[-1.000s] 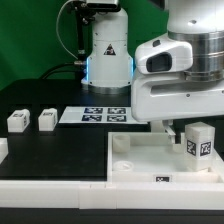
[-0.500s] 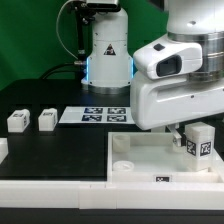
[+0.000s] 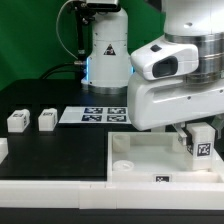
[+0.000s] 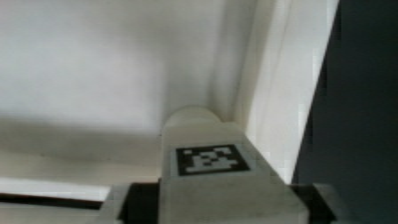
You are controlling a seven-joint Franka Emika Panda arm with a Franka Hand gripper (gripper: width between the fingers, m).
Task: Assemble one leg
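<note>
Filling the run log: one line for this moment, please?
phase: leg insertion | gripper: shut on leg | leg: upright over the tray near right corner | spare legs: on table

A robotics lab test bench: a white Franka arm (image 3: 180, 75) on its pedestal base (image 3: 104, 50) works over a black tabletop (image 3: 55, 150) backed by a green screen (image 3: 25, 45). Cables (image 3: 68, 35) trail behind the base, a marker board (image 3: 103, 116) of fiducial tags lies flat on the table, and tagged white parts (image 3: 30, 120) sit nearby.
</note>
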